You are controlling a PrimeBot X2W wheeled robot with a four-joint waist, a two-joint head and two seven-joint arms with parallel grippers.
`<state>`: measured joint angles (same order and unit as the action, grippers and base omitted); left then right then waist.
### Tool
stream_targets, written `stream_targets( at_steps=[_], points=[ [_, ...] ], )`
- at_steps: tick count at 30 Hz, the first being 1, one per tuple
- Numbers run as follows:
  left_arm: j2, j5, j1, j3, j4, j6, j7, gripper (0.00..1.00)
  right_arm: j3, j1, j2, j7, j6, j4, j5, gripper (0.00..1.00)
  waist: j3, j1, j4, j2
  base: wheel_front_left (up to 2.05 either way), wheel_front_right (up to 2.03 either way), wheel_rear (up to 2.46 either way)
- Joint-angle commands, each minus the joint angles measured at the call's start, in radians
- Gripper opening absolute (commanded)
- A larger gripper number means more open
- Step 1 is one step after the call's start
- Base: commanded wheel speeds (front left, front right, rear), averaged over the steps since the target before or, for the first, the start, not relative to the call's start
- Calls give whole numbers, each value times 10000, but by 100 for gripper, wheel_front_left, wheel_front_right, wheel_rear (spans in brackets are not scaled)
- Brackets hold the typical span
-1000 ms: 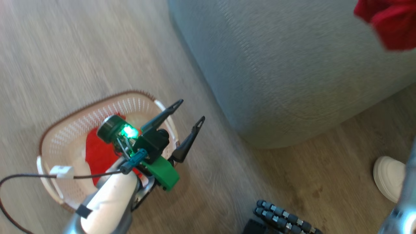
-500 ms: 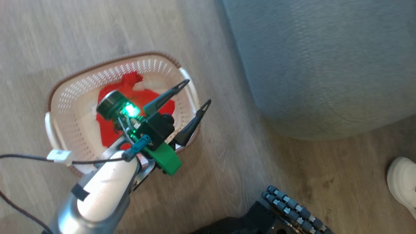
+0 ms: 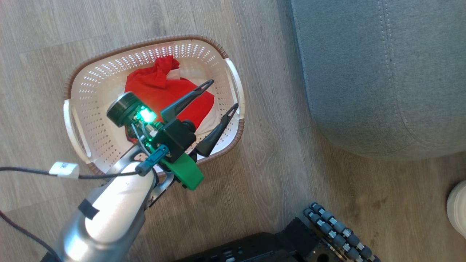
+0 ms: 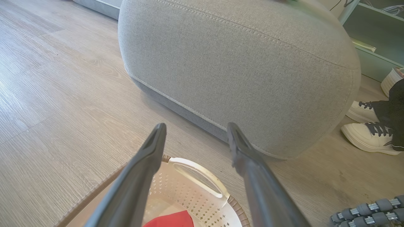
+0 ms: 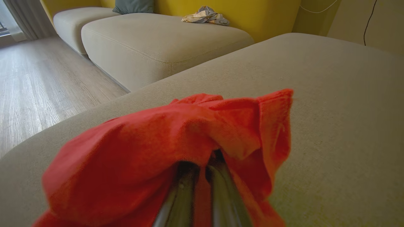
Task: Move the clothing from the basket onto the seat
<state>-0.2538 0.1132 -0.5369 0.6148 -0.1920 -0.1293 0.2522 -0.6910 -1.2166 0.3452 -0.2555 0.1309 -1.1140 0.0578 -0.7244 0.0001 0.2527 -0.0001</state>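
From the head view, a small cream perforated plastic basket [image 3: 91,82] with a brown braided-look rim and white side handles stands on the pale wood-plank floor [image 3: 43,29]. It is near the rounded corner of the large grey fabric-upholstered seat [image 3: 382,72] but apart from it. A bright red soft fabric garment [image 3: 156,87] lies bunched on the basket's floor, with a little white at its edge. The left tool [image 3: 222,95] hangs above the basket's right half, its two long dark fingers spread wide with nothing between them. A dark cable with a white tag [image 3: 63,169] runs to its pale forearm. A row of grey rollers [image 3: 338,233] on a black base sits at the bottom edge.

In the left wrist view, the left tool [image 4: 196,129] again stands wide and empty. Below it are the basket's white handle and rim [image 4: 202,171], and a corner of the red garment [image 4: 170,220] inside. The seat [image 4: 240,63], with its line of pale stitching, rises beyond. A person's white laced shoes [image 4: 369,135] stand on the floor to the right.

The right wrist view shows the right tool [image 5: 203,167] pinched narrow on a second bright red fabric garment [image 5: 176,135]. This garment drapes over the fingers, above the seat's [image 5: 331,94] top. Another pale sofa cushion [image 5: 157,41] lies beyond, against a yellow wall.
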Motion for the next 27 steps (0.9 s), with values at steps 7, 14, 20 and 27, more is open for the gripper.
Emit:
stream_targets(
  at_steps=[7, 14, 20, 27],
  points=[
    [-26, 26, -153, -261, 306, -13, 95, 100, -489, -137, 244, -63, -2, -425, -905, 0, 20, -1, -14, 1, 0, 0, 0],
    [32, 55, -55, -278, 223, -13, 95, 100, -990, -8, 44, -63, -2, -73, -1370, 100, 538, -1, 65, 1, 0, 0, 0],
    [361, 130, 277, -377, 85, -13, 95, 100, -910, 238, -299, -63, -2, 139, -1180, 100, 1584, -1, 72, 1, 0, 0, 0],
    [881, 210, 880, -646, -82, -13, 95, 100, 623, 1056, -360, -63, -2, 768, -839, 100, 3134, -1, -7, 1, 0, 0, 0]
  ],
)
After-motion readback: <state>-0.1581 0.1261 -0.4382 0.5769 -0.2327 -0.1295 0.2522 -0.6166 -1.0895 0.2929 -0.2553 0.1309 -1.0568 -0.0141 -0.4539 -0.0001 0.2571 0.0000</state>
